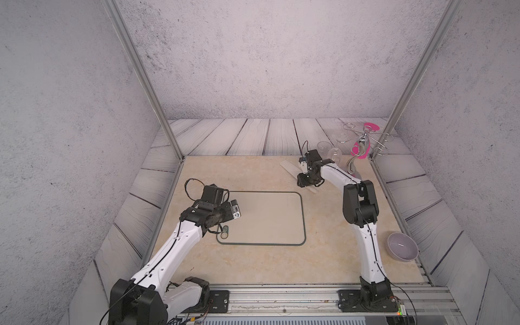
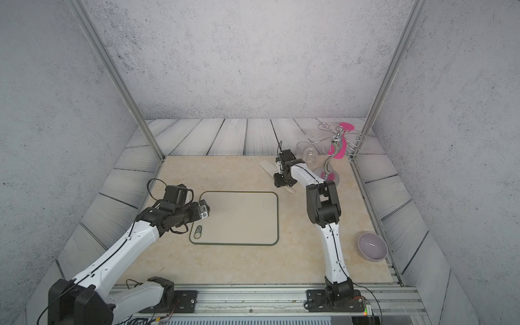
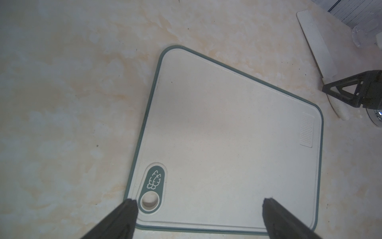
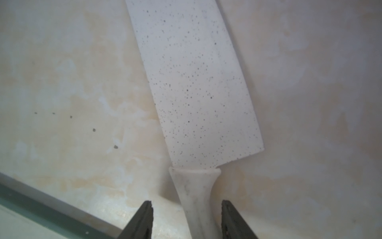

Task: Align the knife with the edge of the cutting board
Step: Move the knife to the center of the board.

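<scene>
The knife lies flat and slanted on the table beyond the far right corner of the cutting board, apart from it. Its speckled cream blade points away from the board and its off-white handle points toward it. My right gripper straddles the handle, open, with a gap still showing beside it. In a top view the right gripper sits low over the handle end. My left gripper hovers open over the board's near left corner, by the oval badge, holding nothing.
Wine glasses and a chrome and pink glass rack stand just behind the right arm at the back right. A lilac bowl sits near the table's right edge. Metal frame posts rise at the back corners.
</scene>
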